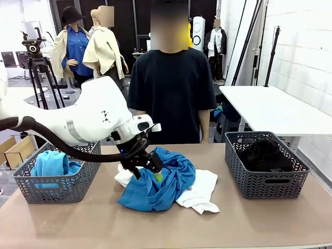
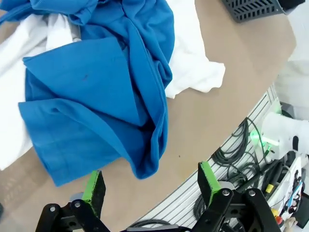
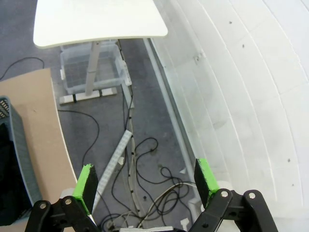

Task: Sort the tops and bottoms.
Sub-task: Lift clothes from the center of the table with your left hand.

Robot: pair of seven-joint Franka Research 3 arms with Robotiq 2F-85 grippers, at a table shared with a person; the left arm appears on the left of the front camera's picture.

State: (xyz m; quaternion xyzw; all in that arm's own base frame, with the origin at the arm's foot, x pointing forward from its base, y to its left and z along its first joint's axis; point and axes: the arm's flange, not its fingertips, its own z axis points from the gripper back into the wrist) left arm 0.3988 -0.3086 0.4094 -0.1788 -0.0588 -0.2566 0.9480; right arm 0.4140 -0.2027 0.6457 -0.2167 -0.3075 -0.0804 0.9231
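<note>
A bright blue top (image 1: 155, 187) lies crumpled mid-table over white tops (image 1: 201, 193). My left gripper (image 1: 149, 170) hovers open just above the blue top's upper left part. In the left wrist view the open gripper (image 2: 150, 186) holds nothing, and the blue top (image 2: 96, 96) and a white top (image 2: 193, 58) spread beyond it. A turquoise top (image 1: 51, 165) lies in the left grey basket (image 1: 36, 193). The black bottoms (image 1: 264, 154) fill the right grey basket (image 1: 267, 184). My right gripper (image 3: 146, 181) is open and empty over the floor beside the table, with the bottoms (image 3: 6, 179) at that view's left edge.
A person in a black T-shirt (image 1: 174, 88) stands at the table's far side. A second white table (image 1: 270, 106) stands at the back right. Cables (image 3: 135, 164) lie on the floor beside the table. The basket's wall (image 3: 17, 140) is left of my right gripper.
</note>
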